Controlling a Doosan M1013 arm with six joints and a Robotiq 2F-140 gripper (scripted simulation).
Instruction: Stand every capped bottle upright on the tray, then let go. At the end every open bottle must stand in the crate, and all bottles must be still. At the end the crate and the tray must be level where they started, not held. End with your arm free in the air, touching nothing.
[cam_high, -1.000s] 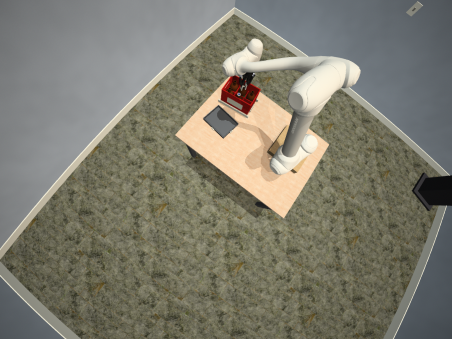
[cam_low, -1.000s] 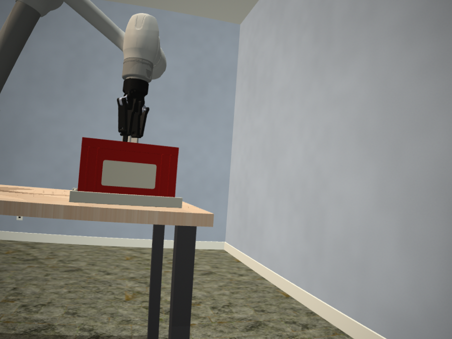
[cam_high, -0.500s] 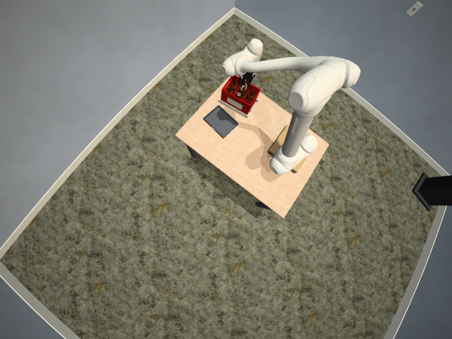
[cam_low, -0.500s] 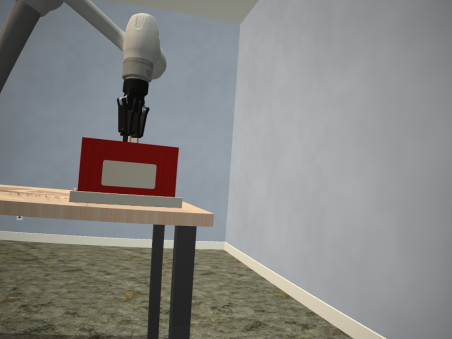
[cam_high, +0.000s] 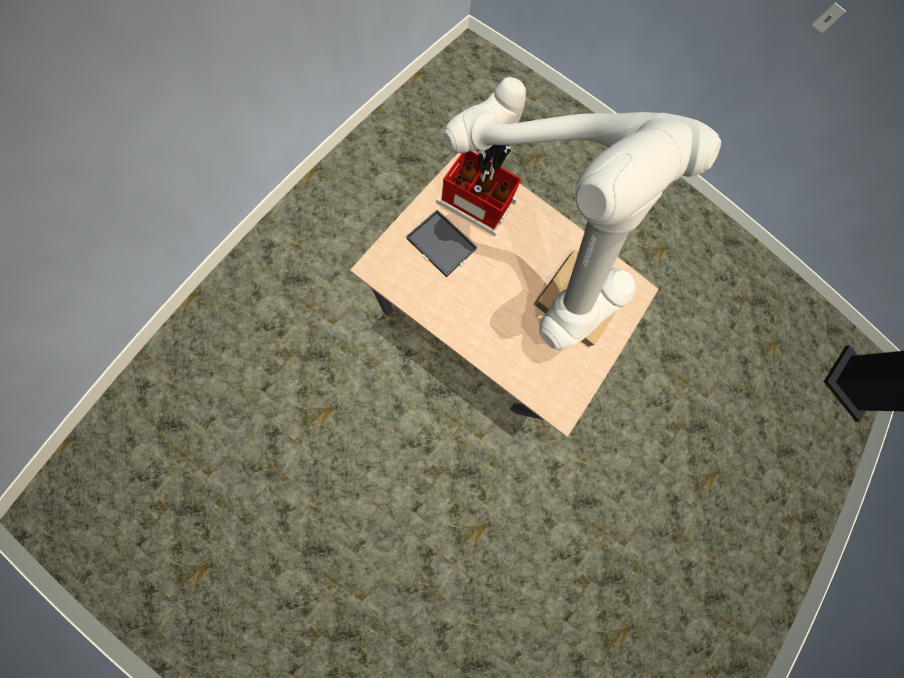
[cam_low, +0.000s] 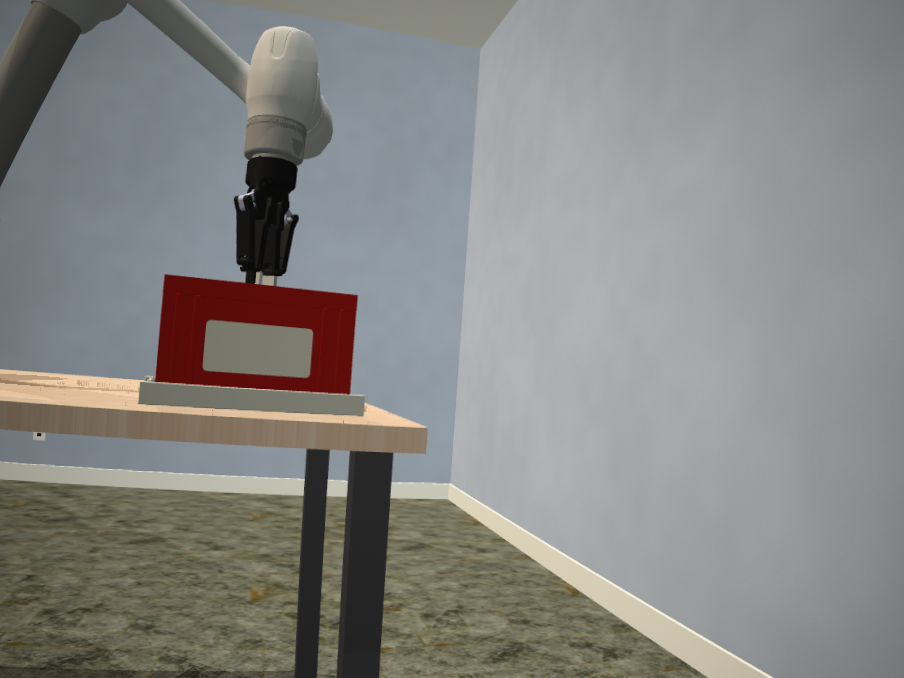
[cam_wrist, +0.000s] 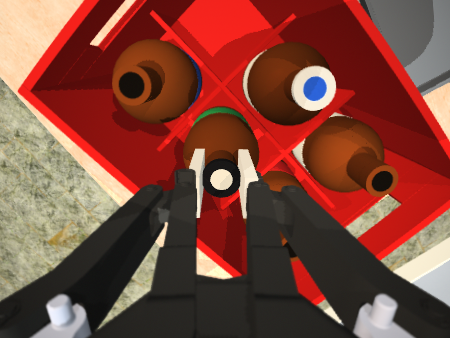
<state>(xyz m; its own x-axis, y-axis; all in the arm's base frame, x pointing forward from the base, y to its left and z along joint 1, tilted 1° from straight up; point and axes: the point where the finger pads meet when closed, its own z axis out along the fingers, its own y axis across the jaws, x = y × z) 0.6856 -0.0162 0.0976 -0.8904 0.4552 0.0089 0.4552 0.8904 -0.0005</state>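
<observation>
My gripper (cam_high: 487, 173) (cam_low: 262, 278) (cam_wrist: 221, 164) is shut on the neck of a brown bottle (cam_wrist: 220, 132) with a green band and a black-and-cream cap. That bottle stands in the red crate (cam_high: 491, 218) (cam_low: 186, 343) (cam_wrist: 390, 85). A bottle with a white-and-blue cap (cam_wrist: 314, 88) (cam_high: 477, 188) stands in another compartment. Two open bottles, one at the left (cam_wrist: 172, 102) and one at the right (cam_wrist: 335, 155), are also in the crate. Another bottle (cam_wrist: 281, 181) is mostly hidden behind a finger; its top cannot be made out. The dark tray (cam_high: 452, 251) lies level and bears no bottle.
The crate sits between pale rails (cam_high: 465, 217) (cam_low: 248, 397) near the table's end. Its walls and dividers surround the held bottle. One compartment at the top of the wrist view is empty. The arm's base stands on a wooden board (cam_high: 554, 283) at the table's other end.
</observation>
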